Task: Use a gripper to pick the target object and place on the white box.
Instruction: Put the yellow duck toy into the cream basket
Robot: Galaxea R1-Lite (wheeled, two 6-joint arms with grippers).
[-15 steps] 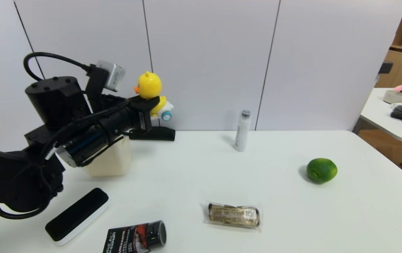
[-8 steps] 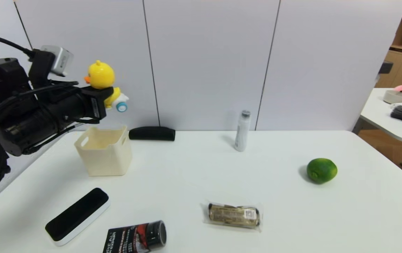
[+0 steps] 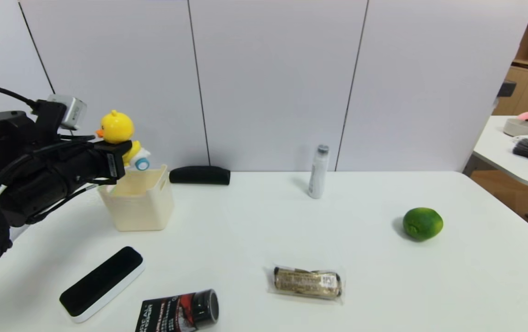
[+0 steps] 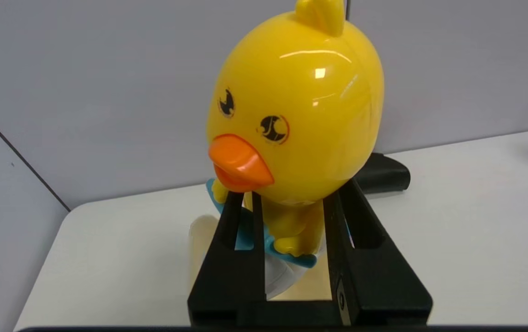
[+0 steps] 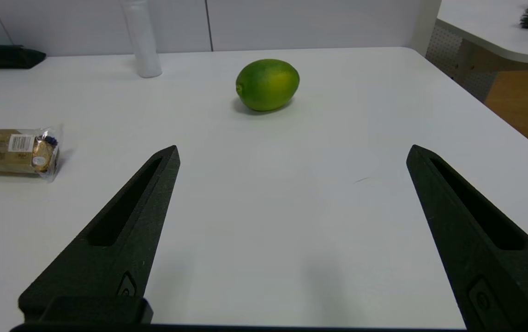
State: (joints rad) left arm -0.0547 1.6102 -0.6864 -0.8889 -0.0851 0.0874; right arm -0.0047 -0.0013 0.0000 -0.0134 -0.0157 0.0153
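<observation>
- Lowered since the earlier frame: left gripper [image 3: 123,159] and yellow duck [image 3: 117,127], now at the white box [image 3: 141,207].
- Largest, the white table [image 3: 245,221] carries that box near its far left corner.
- Right gripper [image 5: 294,147], wide apart and holding nothing, hangs over the table's right part.
- Left gripper is closed around the duck's body, below its head.
- Duck is held up, tilted, over the box.
- Green lime [image 3: 423,224] lies toward the table's right edge.
</observation>
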